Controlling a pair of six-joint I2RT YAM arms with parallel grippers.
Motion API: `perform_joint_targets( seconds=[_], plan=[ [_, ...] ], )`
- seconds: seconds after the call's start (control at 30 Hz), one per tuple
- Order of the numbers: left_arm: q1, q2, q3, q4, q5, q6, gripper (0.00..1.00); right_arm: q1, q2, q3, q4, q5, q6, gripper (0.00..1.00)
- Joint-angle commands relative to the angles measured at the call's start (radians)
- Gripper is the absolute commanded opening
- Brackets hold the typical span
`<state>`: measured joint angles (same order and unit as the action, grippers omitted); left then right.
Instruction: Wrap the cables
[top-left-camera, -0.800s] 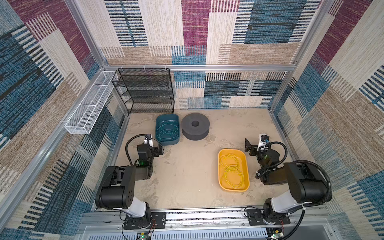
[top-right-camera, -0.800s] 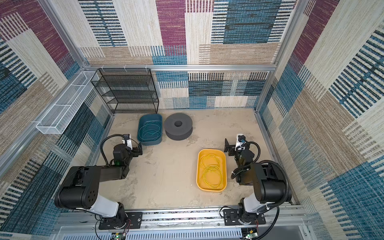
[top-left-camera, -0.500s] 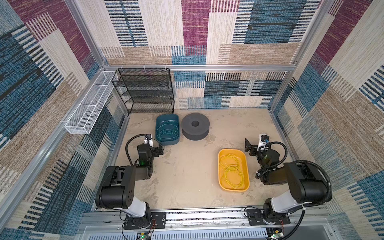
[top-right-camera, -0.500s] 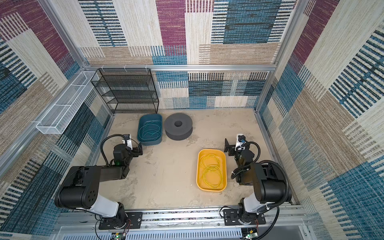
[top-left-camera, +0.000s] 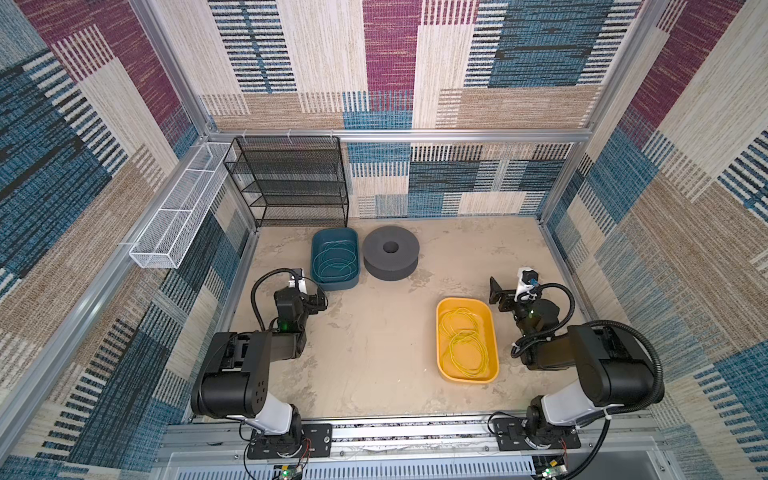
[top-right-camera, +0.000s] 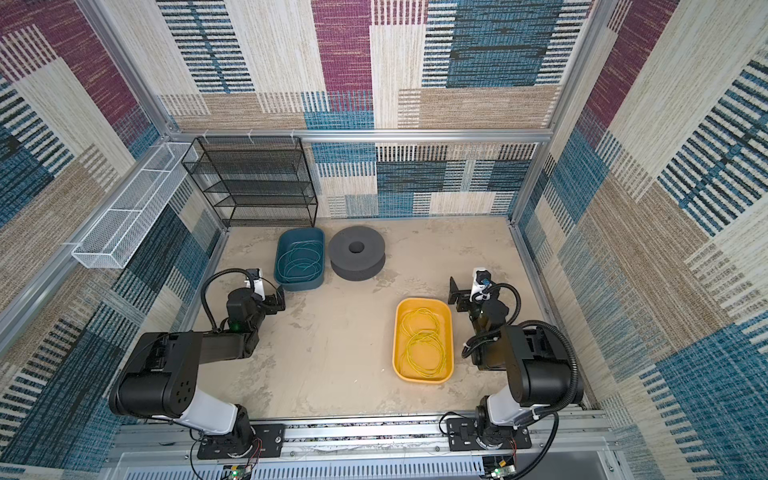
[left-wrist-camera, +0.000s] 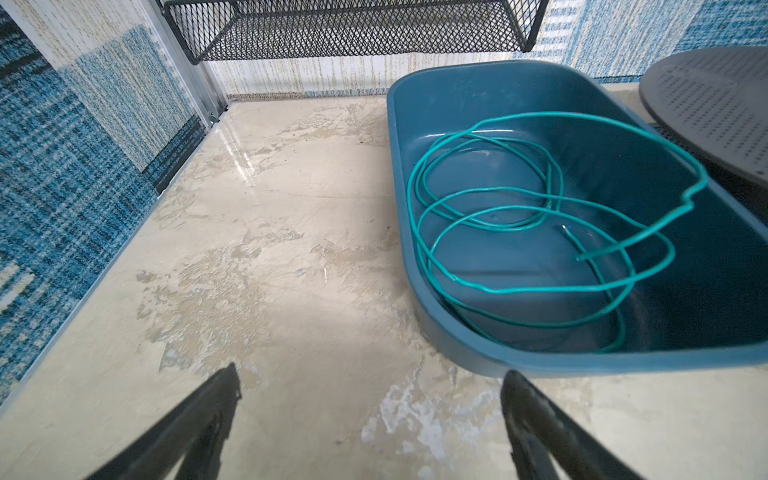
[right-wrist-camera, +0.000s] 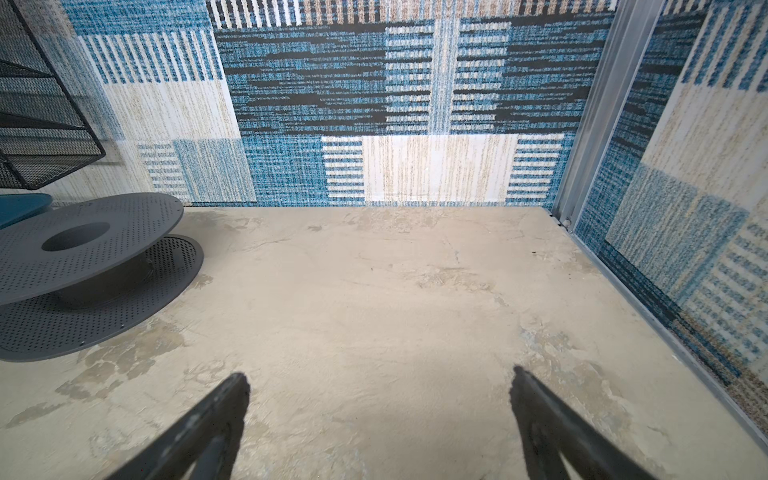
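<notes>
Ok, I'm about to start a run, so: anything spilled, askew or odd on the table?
Nothing spilled. The yellow cable lies coiled inside its yellow bin, the teal cable inside the blue bin. One small oddity: the teal cable's outer loop has a sharp kink on the side nearest the spool.

Left arm (top-left-camera: 232, 374) & right arm (top-left-camera: 606, 370) r matte black w/ white shoulder bits (top-left-camera: 276, 411). Ribbed black hoses (top-left-camera: 254, 295) by the wrists, green LED (top-left-camera: 284, 325) on each, screws in black base plates (top-left-camera: 320, 436). Left gripper (left-wrist-camera: 370, 370) & right gripper (right-wrist-camera: 379, 372): slim black fingers (left-wrist-camera: 195, 428).
</notes>
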<state>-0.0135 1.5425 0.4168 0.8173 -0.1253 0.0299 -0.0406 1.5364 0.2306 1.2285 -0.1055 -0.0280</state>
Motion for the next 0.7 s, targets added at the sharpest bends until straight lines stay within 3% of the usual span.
perform_joint_targets(
  seconds=[0.0, 0.67],
  plan=[
    [0.0, -0.001, 0.007, 0.008, 0.007, -0.013, 0.99, 0.001, -0.004, -0.002, 0.022, -0.013, 0.003, 0.99],
    [0.013, 0.002, 0.019, -0.015, 0.063, -0.008, 0.99, 0.001, -0.004, -0.002, 0.021, -0.015, 0.003, 0.99]
  ],
)
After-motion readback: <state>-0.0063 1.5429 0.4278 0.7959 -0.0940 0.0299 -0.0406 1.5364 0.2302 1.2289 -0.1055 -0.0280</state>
